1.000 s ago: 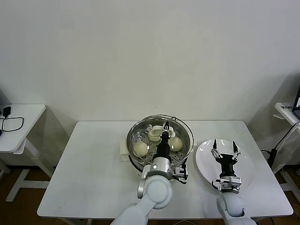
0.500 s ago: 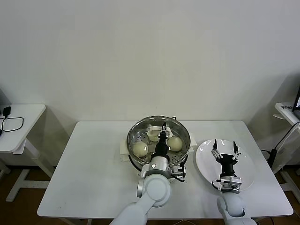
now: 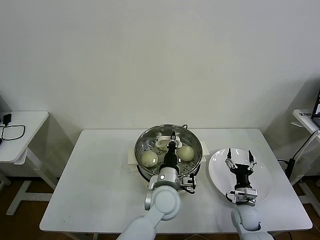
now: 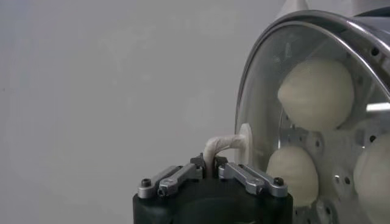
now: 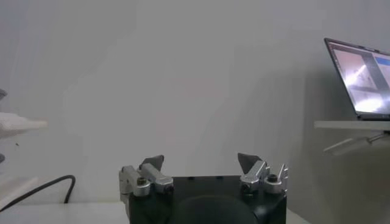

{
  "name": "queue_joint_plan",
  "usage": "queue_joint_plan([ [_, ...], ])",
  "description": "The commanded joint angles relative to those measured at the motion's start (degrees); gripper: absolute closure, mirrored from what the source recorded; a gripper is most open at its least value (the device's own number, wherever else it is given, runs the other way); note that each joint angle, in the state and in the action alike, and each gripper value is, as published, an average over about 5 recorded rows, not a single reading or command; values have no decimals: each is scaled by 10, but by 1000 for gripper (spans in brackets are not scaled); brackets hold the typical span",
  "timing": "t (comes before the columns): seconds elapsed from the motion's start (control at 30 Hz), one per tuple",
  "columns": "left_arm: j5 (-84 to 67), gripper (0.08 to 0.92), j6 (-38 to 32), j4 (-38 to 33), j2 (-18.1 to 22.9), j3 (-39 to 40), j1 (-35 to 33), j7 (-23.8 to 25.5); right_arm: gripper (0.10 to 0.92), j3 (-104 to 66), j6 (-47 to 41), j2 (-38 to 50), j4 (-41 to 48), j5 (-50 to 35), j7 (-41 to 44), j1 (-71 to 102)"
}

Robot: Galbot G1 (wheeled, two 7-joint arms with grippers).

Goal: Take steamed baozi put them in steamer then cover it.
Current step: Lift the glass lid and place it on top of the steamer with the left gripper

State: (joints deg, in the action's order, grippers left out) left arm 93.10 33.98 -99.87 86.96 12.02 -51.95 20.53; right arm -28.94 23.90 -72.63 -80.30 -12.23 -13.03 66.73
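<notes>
Left gripper [image 3: 172,136]: reaching over the middle of the steamer, its jaws pinching the white handle [image 4: 226,145] of the glass cover [image 4: 268,122] from both sides.
Cover: sitting on the steamer [image 3: 141,159], its metal rim lining up with the pot's rim in the head view; the clear glass is letting the contents show through.
Steamed baozi: lying inside the steamer on the perforated tray; 2 are showing clearly in the head view, 1 [image 3: 149,159] on the robot's left of the arm and 1 [image 3: 186,152] on its right; 3 rounded buns are showing through the glass in the left wrist view, the largest [image 4: 317,94] near the rim.
Steamer: standing on the white table [image 3: 100,180], toward its far middle, on a white base.
Right gripper [image 3: 239,160]: hovering over the white plate [image 3: 264,187], its fingers spreading wide apart and holding nothing.
Plate: lying on the table just beside the steamer, on the robot's right.
Laptop [image 5: 361,76]: standing open on a side shelf, well apart from the table.
</notes>
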Motion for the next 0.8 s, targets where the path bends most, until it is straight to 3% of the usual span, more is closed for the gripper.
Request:
queue_joint_plan([
  [0.03, 1, 805, -10, -4, 0, -10, -9, 1, 203, 0, 0, 1, 0, 0, -1, 0],
  [0.27, 0, 759, -10, -21, -3, -10, -18, 3, 203, 1, 0, 1, -1, 1, -1, -1],
  [0.53, -6, 531, -7, -74, -15, -4, -47, 6, 203, 2, -1, 1, -5, 2, -2, -1],
  [0.8, -39, 300, -4, -172, -67, -3, -101, 13, 203, 4, -2, 0, -7, 4, -3, -3],
])
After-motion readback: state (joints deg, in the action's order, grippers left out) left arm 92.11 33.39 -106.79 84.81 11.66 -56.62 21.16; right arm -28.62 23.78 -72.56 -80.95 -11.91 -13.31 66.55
